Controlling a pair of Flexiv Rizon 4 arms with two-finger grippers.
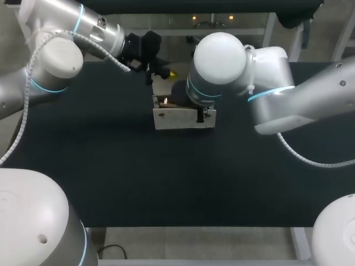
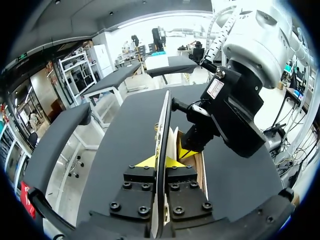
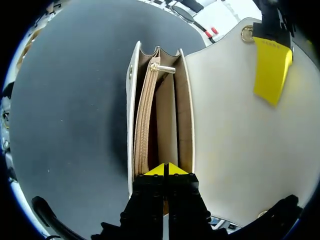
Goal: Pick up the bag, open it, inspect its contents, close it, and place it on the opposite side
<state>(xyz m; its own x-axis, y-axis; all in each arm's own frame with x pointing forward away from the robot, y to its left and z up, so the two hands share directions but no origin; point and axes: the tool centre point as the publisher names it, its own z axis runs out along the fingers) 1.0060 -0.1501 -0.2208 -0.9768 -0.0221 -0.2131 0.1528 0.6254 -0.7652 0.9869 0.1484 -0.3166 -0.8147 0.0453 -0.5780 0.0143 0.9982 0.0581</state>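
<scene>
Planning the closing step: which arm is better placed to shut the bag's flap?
Probably left: its jaws clamp the flap; the right arm's jaws sit over the bag's open mouth.

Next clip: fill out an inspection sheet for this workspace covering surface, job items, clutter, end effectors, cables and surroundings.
Surface: black table, matte top.
Job's things: white bag sits mid-table with its mouth open. Its flap is swung aside, and tan compartments and a zipper show inside.
Clutter: nothing seen.
End effectors: left end effector is shut on the flap's edge. Right end effector has its tips together at the bag's mouth.
Cables: grey hose runs along the left arm. A thin cable loops from the right arm over the table.
Surroundings: nothing seen reaching over the table.
</scene>
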